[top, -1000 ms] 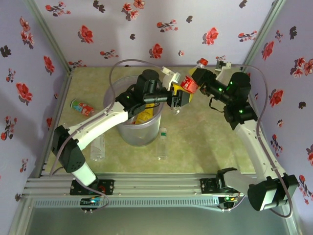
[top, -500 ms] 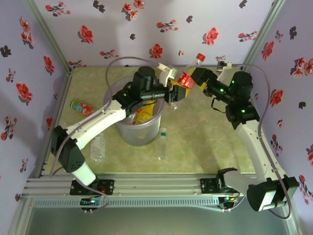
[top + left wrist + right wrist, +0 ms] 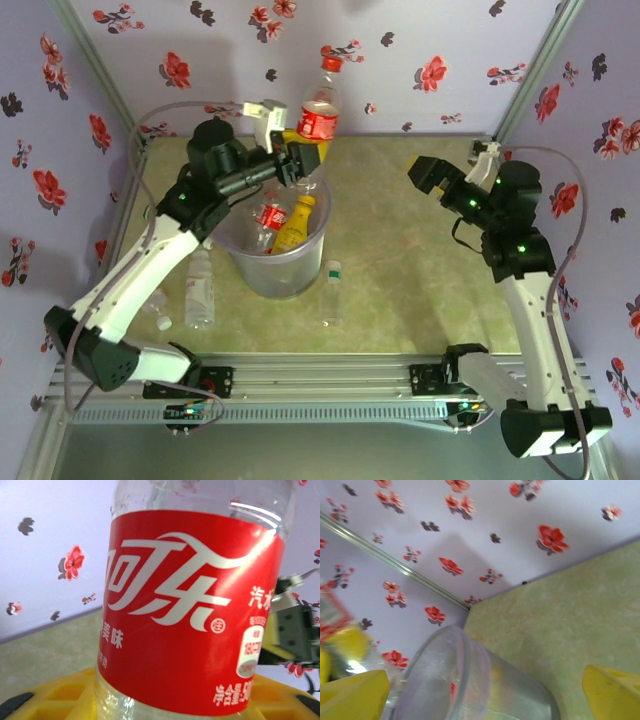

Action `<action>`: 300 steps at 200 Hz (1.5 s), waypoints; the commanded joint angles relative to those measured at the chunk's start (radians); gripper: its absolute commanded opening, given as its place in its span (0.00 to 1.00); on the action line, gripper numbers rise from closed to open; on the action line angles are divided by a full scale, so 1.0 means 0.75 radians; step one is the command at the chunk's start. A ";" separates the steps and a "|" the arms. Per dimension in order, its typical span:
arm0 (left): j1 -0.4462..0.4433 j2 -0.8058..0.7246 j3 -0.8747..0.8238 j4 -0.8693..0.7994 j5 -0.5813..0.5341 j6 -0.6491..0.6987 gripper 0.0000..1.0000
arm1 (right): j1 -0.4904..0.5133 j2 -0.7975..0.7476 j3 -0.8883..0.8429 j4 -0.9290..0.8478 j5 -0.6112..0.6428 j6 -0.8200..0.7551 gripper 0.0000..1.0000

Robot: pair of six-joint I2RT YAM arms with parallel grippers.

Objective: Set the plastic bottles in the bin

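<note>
One red-label bottle upright, pinched near its base by left claw, over far rim of bin. Inside bin: yellow bottle, second red bottle. On desk, green-cap bottle just right of bin, clear bottle left. Off right, right claw spread wide, empty.

Left wrist view: the clear plastic bottle carries a red label with a large white Chinese brush-script logo across its centre, its last characters reading 可乐, and a small circled 注 mark at the logo's lower right. Smaller white print on the same label reads 美味 at lower left, 汽 at the right edge where the curve cuts it off, and 净含量 followed by 50 at lower right; a small rounded badge above that appears to begin 180, the rest illegible. In the top external view the label's white script, at upper centre, is too small to read.
</note>
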 commanded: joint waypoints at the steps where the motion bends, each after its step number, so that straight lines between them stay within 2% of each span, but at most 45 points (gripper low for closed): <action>1: 0.049 -0.071 -0.072 0.014 0.006 -0.007 0.30 | -0.008 0.021 -0.043 0.001 0.028 -0.020 0.99; 34: 0.125 -0.175 -0.150 -0.194 -0.064 0.045 0.22 | -0.009 0.034 -0.065 -0.017 0.041 -0.035 0.99; 62: 0.134 -0.235 -0.197 -0.420 -0.140 0.119 0.16 | -0.007 0.048 -0.095 -0.083 0.074 -0.051 0.99; 107: 0.136 -0.254 -0.257 -0.652 -0.223 0.161 0.00 | -0.008 0.114 -0.148 -0.238 0.275 -0.080 0.99; 133: 0.136 -0.248 -0.269 -0.746 -0.236 0.165 0.00 | -0.008 0.163 -0.200 -0.216 0.331 -0.094 0.98; 209: 0.136 -0.234 -0.390 -0.706 -0.224 0.127 0.00 | -0.007 0.352 -0.247 -0.092 0.293 -0.092 0.98; 300: 0.136 -0.188 -0.523 -0.613 -0.203 0.122 0.00 | -0.007 0.377 -0.263 -0.066 0.289 -0.088 0.98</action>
